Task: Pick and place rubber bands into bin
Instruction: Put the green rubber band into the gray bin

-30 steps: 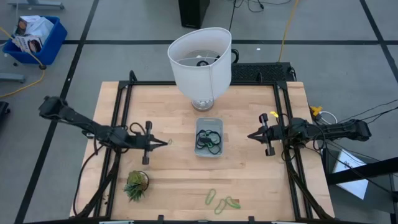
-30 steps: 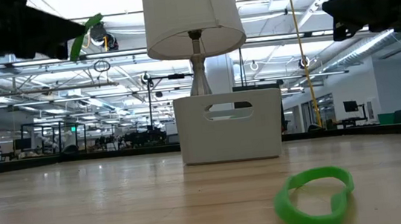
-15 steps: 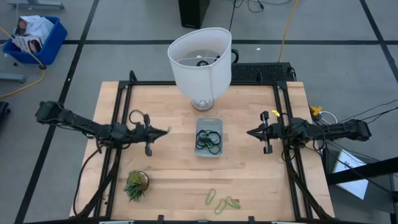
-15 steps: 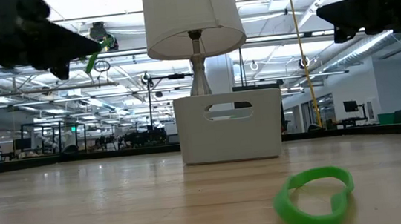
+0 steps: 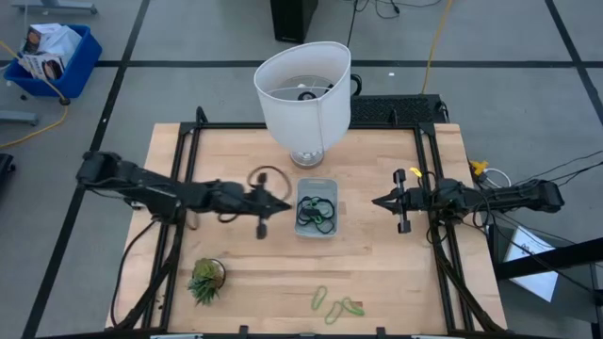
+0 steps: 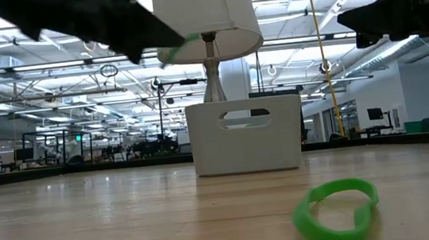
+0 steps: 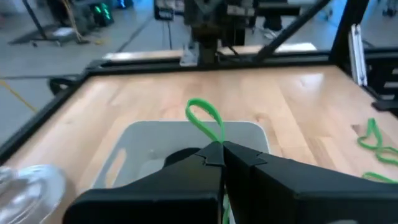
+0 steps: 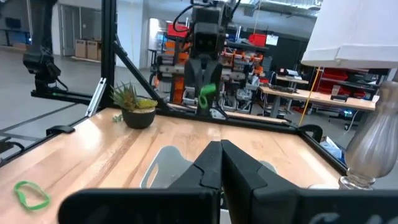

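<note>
My left gripper (image 5: 285, 204) is shut on a small light green rubber band (image 7: 204, 119), above the table just left of the bin (image 5: 317, 234). The bin is a pale grey shallow tray at the table's middle, with several dark bands and a green one (image 5: 316, 213) inside. Three green bands (image 5: 334, 303) lie flat near the table's near edge; one shows close in the low view (image 6: 336, 211). My right gripper (image 5: 375, 201) is shut and empty, above the table right of the bin. My left gripper pinches the green band around its middle between its two fingertips. The fingers come level from the table's left. The rest of the loop (image 7: 198, 109) sticks out above and below the fingertips, clear of the table and above the bin's left rim.
A big white lampshade on a glass lamp base (image 5: 303, 89) stands just beyond the bin. A small potted plant (image 5: 205, 280) sits near the front left. A blue crate (image 5: 52, 56) is on the floor, off the table. Black frame rails run along the table's sides.
My left gripper has gone toward the table's right edge, from the table's left part up to the bin's left rim, staying shut on the green band, which has travelled with it clear of the table.
</note>
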Robot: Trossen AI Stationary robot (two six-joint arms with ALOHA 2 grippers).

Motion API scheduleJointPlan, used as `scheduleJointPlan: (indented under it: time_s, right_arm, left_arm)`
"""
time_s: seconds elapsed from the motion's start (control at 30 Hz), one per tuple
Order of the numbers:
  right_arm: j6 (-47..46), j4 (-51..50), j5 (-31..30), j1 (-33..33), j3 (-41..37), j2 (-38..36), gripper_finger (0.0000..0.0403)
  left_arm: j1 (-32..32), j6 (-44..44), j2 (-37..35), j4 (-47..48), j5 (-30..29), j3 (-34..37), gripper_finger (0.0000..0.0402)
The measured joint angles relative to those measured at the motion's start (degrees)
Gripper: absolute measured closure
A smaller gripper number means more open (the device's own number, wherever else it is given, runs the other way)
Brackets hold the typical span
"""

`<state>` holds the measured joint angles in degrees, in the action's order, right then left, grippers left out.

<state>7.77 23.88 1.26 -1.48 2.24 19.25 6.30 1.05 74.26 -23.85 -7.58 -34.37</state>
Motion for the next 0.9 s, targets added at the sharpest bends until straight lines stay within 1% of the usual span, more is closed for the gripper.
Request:
scheduleJointPlan:
  time_s: [0.2, 0.27, 0.37, 0.5, 0.6, 0.7, 0.8, 0.9]
  right_arm:
    - [0.0, -0.2, 0.0, 0.0, 0.0, 0.3, 0.0403]
    - [0.0, -0.2, 0.0, 0.0, 0.0, 0.4, 0.0403]
    - [0.0, -0.2, 0.0, 0.0, 0.0, 0.3, 0.0403]
    - [0.0, -0.1, 0.0, 0.0, 0.0, 0.3, 0.0403]
    - [0.0, -0.2, 0.0, 0.0, 0.0, 0.4, 0.0403]
    - [0.0, -0.3, 0.0, 0.0, 0.0, 0.4, 0.0403]
    - [0.0, -0.5, 0.1, 0.0, 0.0, 0.5, 0.0403]
    - [0.0, -0.5, 0.1, 0.0, 0.0, 0.5, 0.0403]
  left_arm:
    - [-2.4, 0.4, 14.9, 0.1, 5.5, -10.3, 0.0400]
    - [-2.7, 0.4, 19.4, 0.1, 6.5, -13.2, 0.0400]
    - [-3.2, 0.4, 24.8, 0.2, 7.9, -16.6, 0.0400]
    - [-4.1, -0.5, 30.6, 1.2, 8.1, -19.4, 0.0400]
    - [-4.8, -1.7, 33.4, 2.1, 8.1, -20.5, 0.0400]
    - [-5.2, -2.6, 34.2, 1.9, 8.1, -20.6, 0.0392]
    - [-5.2, -2.5, 34.0, 1.7, 8.1, -20.7, 0.0360]
    - [-5.1, -2.1, 33.4, 1.3, 8.1, -20.6, 0.0315]
